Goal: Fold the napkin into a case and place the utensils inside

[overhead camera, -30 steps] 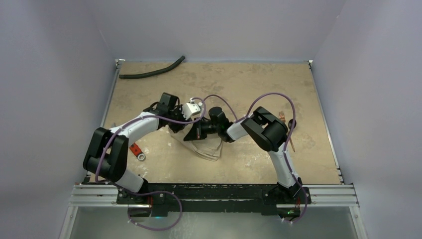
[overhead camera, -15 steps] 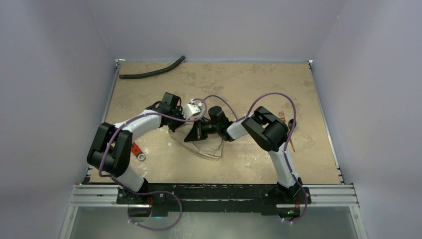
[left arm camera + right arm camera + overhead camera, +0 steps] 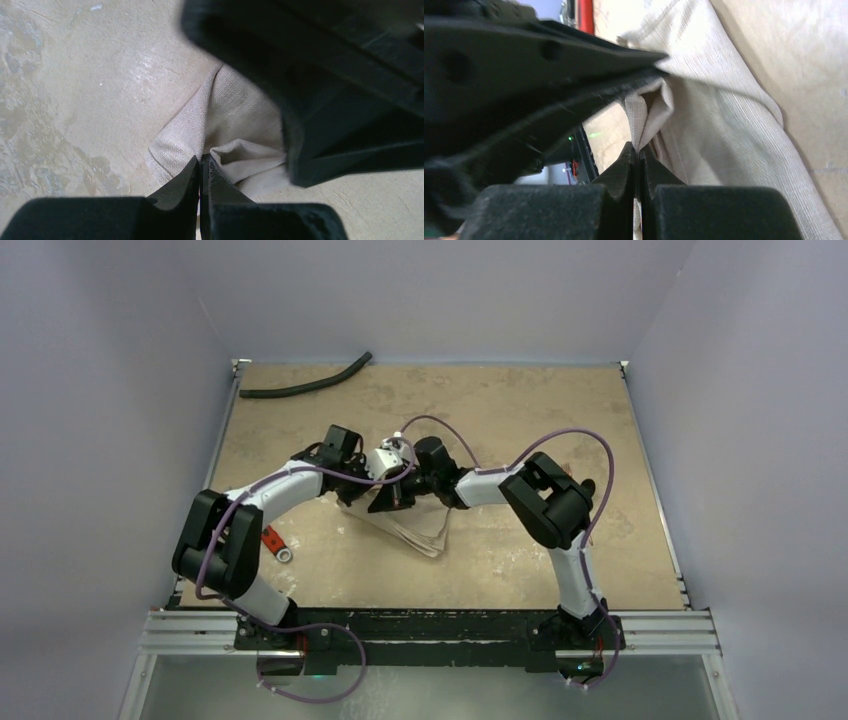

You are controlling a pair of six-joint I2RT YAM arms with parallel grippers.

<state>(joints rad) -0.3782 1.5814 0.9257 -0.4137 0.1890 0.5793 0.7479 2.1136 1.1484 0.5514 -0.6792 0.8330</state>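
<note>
Pinching the napkin [image 3: 227,107] at their tips, left gripper [image 3: 201,172] and right gripper [image 3: 639,155] nearly touch; we judge folding unfinished, case unformed, utensils not yet inserted.

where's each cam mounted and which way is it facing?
Top external: above, behind the bases, looking down on the table; left arm and right arm show.
Left wrist: faces down past the shut left gripper onto the napkin.
Right wrist: low, sideways along the shut right gripper.
Both wrist views share the napkin and each other's gripper.
</note>
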